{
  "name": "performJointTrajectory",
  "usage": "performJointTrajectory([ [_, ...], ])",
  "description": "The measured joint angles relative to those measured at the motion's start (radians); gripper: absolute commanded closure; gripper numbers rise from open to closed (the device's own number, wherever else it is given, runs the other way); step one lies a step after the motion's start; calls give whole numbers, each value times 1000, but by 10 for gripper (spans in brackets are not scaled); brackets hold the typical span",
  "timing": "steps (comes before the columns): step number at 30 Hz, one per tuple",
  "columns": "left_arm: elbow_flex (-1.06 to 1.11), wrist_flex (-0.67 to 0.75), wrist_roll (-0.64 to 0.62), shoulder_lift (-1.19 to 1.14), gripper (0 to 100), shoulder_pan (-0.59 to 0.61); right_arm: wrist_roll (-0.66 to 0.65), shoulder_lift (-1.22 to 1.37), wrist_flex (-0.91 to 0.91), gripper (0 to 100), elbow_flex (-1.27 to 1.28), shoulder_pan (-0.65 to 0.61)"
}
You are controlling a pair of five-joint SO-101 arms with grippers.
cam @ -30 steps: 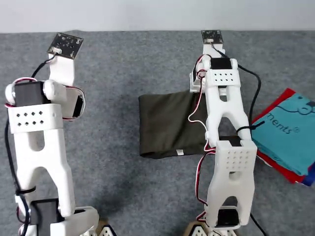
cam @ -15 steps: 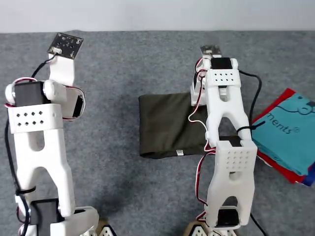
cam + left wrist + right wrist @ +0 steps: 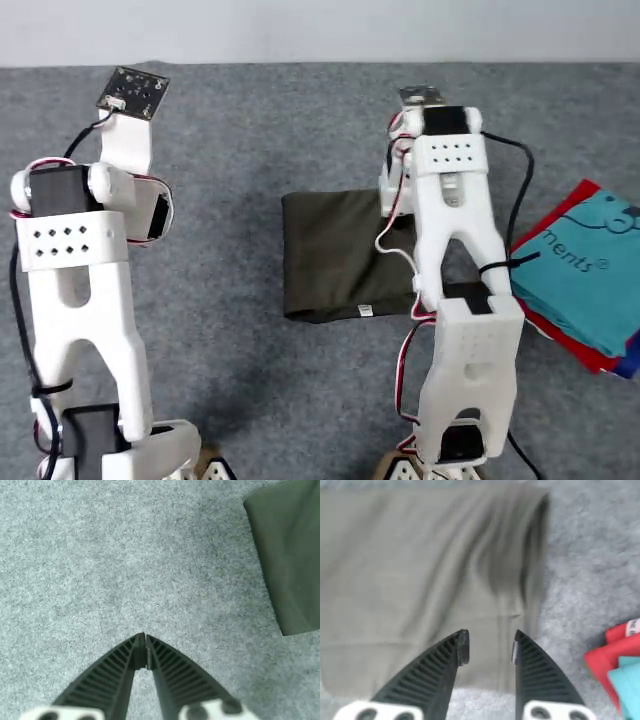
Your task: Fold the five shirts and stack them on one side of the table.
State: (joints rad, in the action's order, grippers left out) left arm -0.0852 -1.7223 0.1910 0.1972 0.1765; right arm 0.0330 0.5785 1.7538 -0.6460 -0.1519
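Right gripper (image 3: 488,647), jaws parted, hangs over the olive shirt (image 3: 410,570), the folded stack (image 3: 620,665) near that shirt. Left gripper (image 3: 145,652), pinched closed, hovers over the table (image 3: 100,555) beside the shirt. From above, the shirt lies flat, partly under an arm.
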Motion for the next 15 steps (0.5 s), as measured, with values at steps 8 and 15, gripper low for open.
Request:
performJointTrajectory([
  [8, 0, 0, 0, 0, 994, 0, 0, -61, 0, 854, 152, 2],
  [15, 0, 0, 0, 0, 994, 0, 0, -63, 0, 854, 215, 34],
])
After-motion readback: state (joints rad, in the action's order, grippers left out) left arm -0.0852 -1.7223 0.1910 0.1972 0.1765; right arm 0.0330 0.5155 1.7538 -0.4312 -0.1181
